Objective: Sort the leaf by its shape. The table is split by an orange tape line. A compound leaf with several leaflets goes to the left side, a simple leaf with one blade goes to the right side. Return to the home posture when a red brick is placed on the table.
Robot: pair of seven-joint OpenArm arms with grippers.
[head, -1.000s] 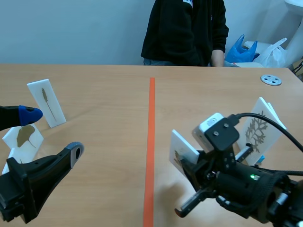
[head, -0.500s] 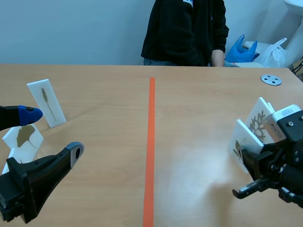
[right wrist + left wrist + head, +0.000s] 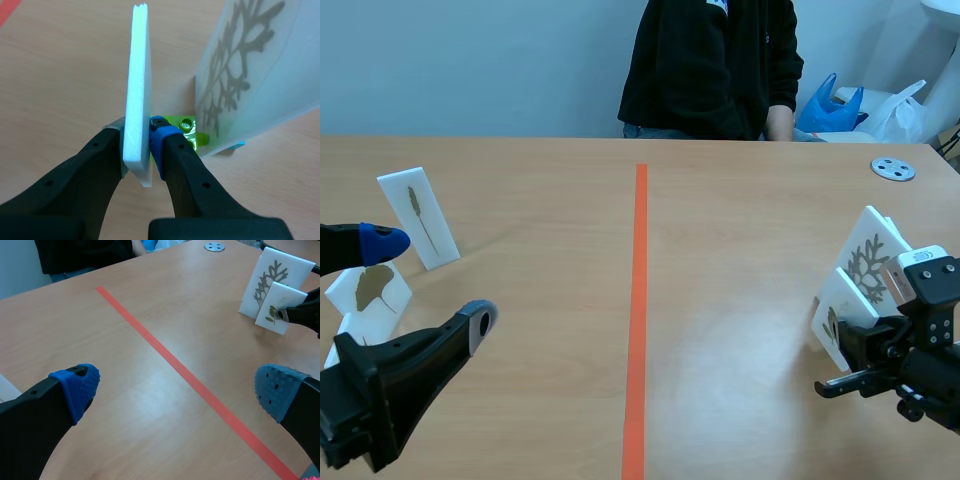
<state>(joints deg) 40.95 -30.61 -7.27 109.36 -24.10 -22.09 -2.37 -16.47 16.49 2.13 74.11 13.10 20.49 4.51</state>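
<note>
The right gripper (image 3: 137,145) is clenched on the small leaf card (image 3: 140,75), one pad on each flat face near its closer edge, and the card stands edge-on ahead of the fingers. Just beside it, on the blue-padded finger's side, a larger card (image 3: 250,75) with a branching leaf leans over a green block (image 3: 189,131). The held card looks like thin white foam board, so probably light and stiff but easily dented, with smooth faces that could pivot. A modest squeeze across the faces suits it. The left gripper (image 3: 175,387) hangs released and empty, with the orange tape line (image 3: 165,357) crossing the table (image 3: 210,315) ahead of its fingers.
</note>
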